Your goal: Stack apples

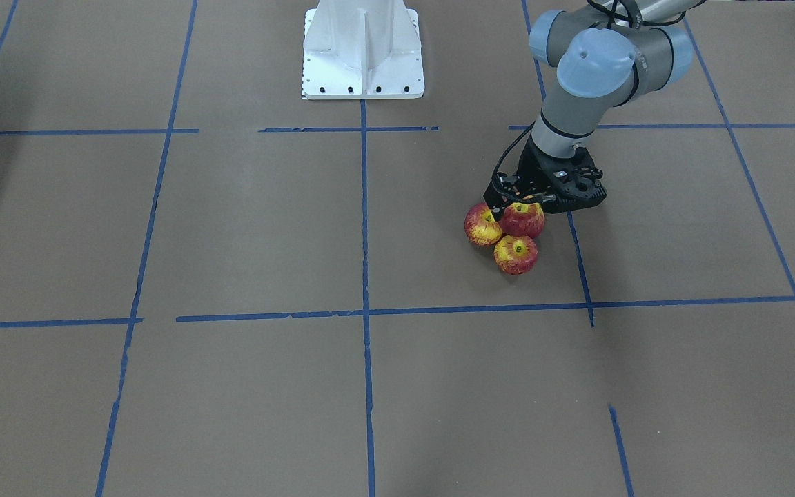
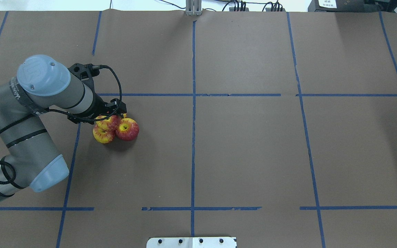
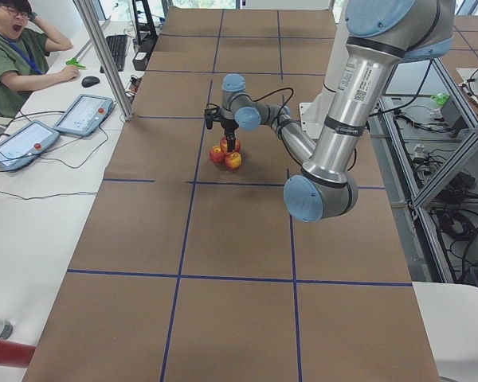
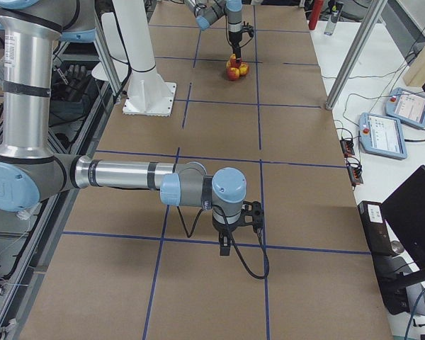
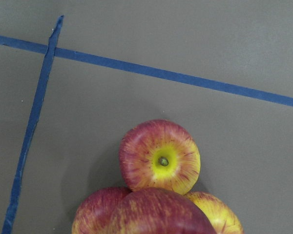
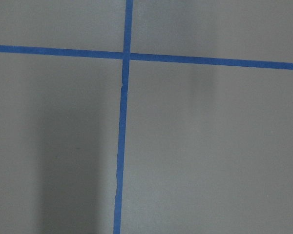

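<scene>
Left gripper [image 1: 520, 205] straddles the darker top apple [image 1: 524, 221]; whether clamped or loose cannot be told. Beneath that apple huddle three streaked apples [image 1: 515, 254], touching.

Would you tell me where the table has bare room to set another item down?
Bare: the brown paper-covered table right of the central blue tape line, all cells seen from overhead. Crowded: left of it, where the small red-and-yellow apples cluster beneath the left tool and its grey arm.
</scene>
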### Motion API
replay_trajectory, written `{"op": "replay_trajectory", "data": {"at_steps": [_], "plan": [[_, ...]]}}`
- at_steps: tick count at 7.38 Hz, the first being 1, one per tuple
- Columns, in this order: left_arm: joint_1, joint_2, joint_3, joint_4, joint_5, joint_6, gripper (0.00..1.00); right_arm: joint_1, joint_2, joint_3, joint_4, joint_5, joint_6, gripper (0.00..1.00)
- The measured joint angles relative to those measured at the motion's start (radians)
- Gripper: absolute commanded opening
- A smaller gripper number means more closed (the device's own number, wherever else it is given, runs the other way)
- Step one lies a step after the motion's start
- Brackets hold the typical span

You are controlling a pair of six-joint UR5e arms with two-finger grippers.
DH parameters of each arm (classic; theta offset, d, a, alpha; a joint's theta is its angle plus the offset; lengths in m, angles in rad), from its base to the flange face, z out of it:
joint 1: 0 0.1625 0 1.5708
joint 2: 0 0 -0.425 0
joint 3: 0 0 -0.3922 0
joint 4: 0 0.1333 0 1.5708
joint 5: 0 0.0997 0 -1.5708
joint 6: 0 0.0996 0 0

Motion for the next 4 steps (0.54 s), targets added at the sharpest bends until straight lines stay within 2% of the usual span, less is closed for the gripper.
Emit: {"op": "replay_trajectory", "data": {"at_steps": [4], "plan": [[-0.13, 0.012, -0.067, 0.011, -0.008, 0.043, 1.0, 0.0, 0.0, 0.0, 0.0, 0.0, 0.0, 1.0]]}}
